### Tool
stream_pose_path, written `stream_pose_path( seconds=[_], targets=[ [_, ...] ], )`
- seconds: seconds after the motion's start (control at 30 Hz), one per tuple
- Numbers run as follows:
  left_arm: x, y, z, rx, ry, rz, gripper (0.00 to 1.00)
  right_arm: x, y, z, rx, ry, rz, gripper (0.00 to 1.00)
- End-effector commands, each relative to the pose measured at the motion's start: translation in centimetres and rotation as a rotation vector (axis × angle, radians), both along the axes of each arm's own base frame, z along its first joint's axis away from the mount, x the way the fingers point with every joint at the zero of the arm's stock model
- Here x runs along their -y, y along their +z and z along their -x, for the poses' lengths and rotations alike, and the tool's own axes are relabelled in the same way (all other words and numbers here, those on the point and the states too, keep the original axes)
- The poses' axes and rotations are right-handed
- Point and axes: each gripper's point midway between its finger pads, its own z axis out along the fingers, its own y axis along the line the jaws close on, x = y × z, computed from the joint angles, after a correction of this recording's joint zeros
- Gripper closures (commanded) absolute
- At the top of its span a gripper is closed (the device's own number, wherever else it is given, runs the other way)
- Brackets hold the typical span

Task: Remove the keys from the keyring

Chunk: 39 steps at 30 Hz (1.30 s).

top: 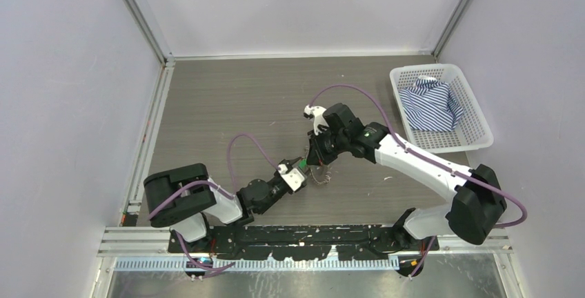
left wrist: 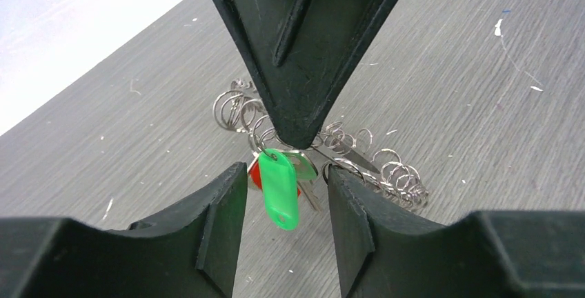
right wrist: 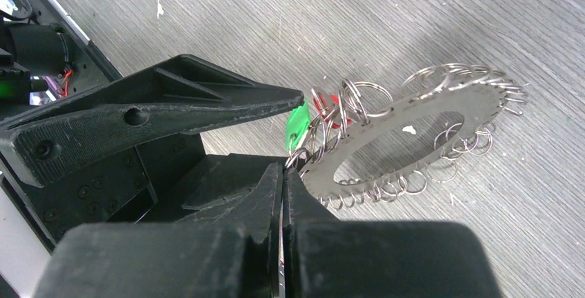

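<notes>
The right pincer (right wrist: 283, 172) is fully closed, nipping the near rim of the flat silvery metal keyring disc (right wrist: 428, 101), which has a toothed edge and an oval hole. The disc sits at mid-counter and stretches away over the grey wood-grain counter (top: 227, 98). I cannot tell whether its far end touches the counter. Many small silvery wire rings (right wrist: 365, 94) hang along its rim.

The left pincer (left wrist: 286, 172) is partly open. Its fingers stand either side of a bright green plastic tag (left wrist: 279, 187) without touching it. A silvery metal key (left wrist: 305, 165) and a red piece (left wrist: 254, 174) lie just behind the tag, both mostly hidden.

From above, the two pincers cover the bunch only partly. At the far right stands a white plastic mesh basket (top: 476, 132) holding a blue-and-white striped cloth (top: 431, 108).
</notes>
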Motion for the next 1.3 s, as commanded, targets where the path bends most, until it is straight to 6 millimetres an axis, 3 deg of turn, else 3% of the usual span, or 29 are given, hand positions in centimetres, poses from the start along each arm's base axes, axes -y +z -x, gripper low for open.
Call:
stream_pose_path(
  seconds=[0.0,0.5,0.83,1.27],
  targets=[
    [-0.6,1.6,-1.1,0.069,0.076,0.012,0.51,-0.9,3.0,0.3,0.034,0.019,-0.104,0.99],
    [-1.2,1.3,-0.7,0.076,0.066,-0.009,0.55,-0.7,3.3,0.5,0.038,0.012,-0.120,0.99],
    [-0.8,2.9,-0.4,0.075,0.048,0.053,0.62,-0.3,2.6,0.8,0.025,0.019,-0.100,0.99],
    [0.5,2.9,0.9,0.056,-0.065,0.077,0.71,0.1,2.3,1.2,0.029,0.032,-0.087,0.99]
  ],
)
